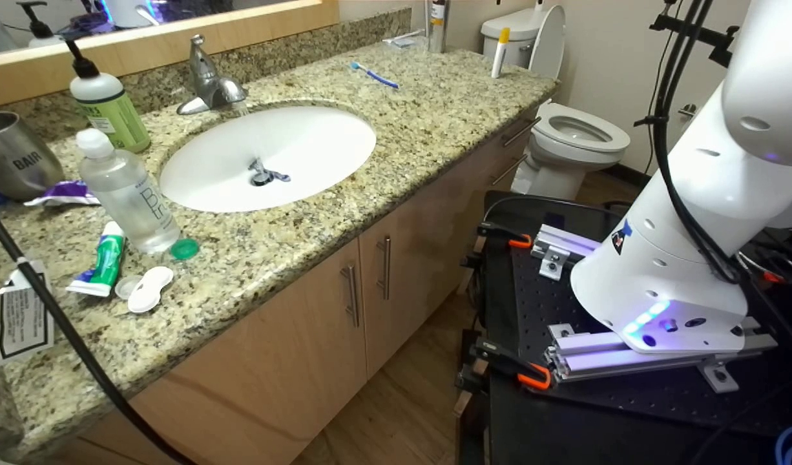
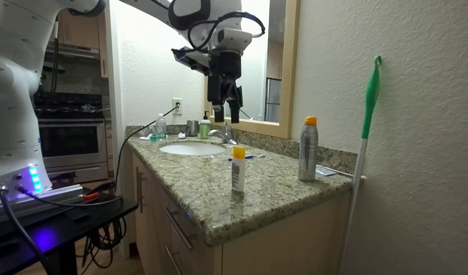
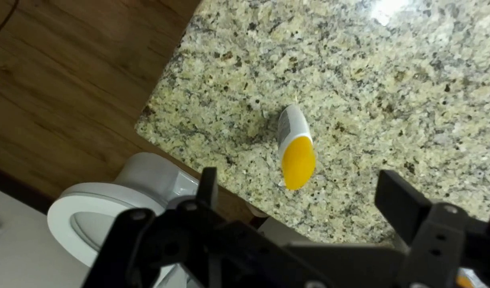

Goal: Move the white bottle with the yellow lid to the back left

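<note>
Near the corner of the speckled stone worktop [image 2: 203,191], at the end by the toilet [image 1: 570,155], the white bottle with the yellow lid [image 2: 238,170] stands up straight. Above the worktop, the claw [image 2: 226,115] of the white robot arm [image 2: 14,95] hangs with its tips down. Its two fingers [image 3: 403,206] are spread wide, and they hold nothing at all. In the wrist view, the bottle shows in the gap between them, but in an exterior view they are higher up than its lid and apart from it.

Back by the wall [image 2: 421,133], near the bottle, a silver spray can [image 2: 308,156] with an orange cap stands up too. Just beyond the worktop, a long stick [image 2: 359,164] with a green handle [image 2: 371,99] tilts by the same wall. A blue toothbrush [image 1: 376,75] lies flat near the white sink [image 1: 325,155], and a shiny tap [image 1: 208,84] stands at the sink's edge. Past the sink I can see a pump bottle [image 1: 112,110] with a green label, a metal cup [image 1: 15,161] that says BAIR, and a clear bottle [image 1: 134,200] with a white cap. Near the clear bottle lie a green squeeze tube [image 1: 108,258], a round green lid [image 1: 185,248] and a white contact lens case [image 1: 150,289].
</note>
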